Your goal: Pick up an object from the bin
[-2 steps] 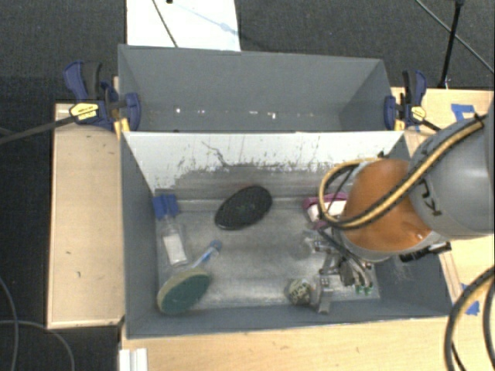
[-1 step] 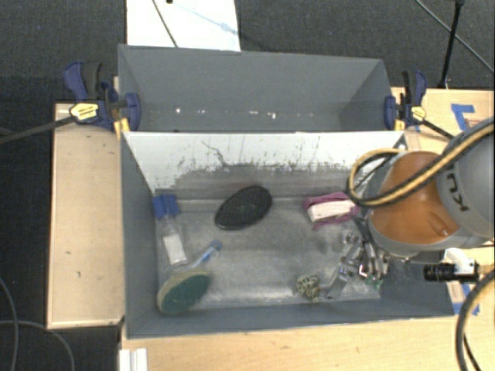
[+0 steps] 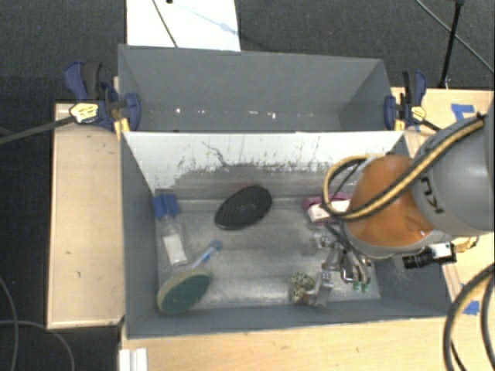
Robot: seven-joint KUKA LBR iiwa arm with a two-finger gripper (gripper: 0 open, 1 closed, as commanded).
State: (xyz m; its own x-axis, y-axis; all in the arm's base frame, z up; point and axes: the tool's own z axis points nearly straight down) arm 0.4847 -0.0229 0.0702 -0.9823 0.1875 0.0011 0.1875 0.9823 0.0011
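1. The gripper (image 3: 343, 273) hangs low in the front right part of the bin (image 3: 255, 165), under the orange wrist cover. We cannot tell whether it is released or clenched.
2. Nearest to it is a small mottled lump (image 3: 302, 287), just beside the gripper toward the view's left and close to the bin's front wall.
3. To pick well, we judge that the gripper should centre over the lump and stay clear of the front wall before it closes.
4. The lump looks greenish-brown, speckled and irregular. We cannot tell what kind of thing it is, but it seems light and likely to slip.
5. Farther off lie a pink-and-white piece (image 3: 315, 207), a black oval pad (image 3: 244, 207), a clear bottle with a blue cap (image 3: 170, 234) and a green-headed brush (image 3: 184, 292).
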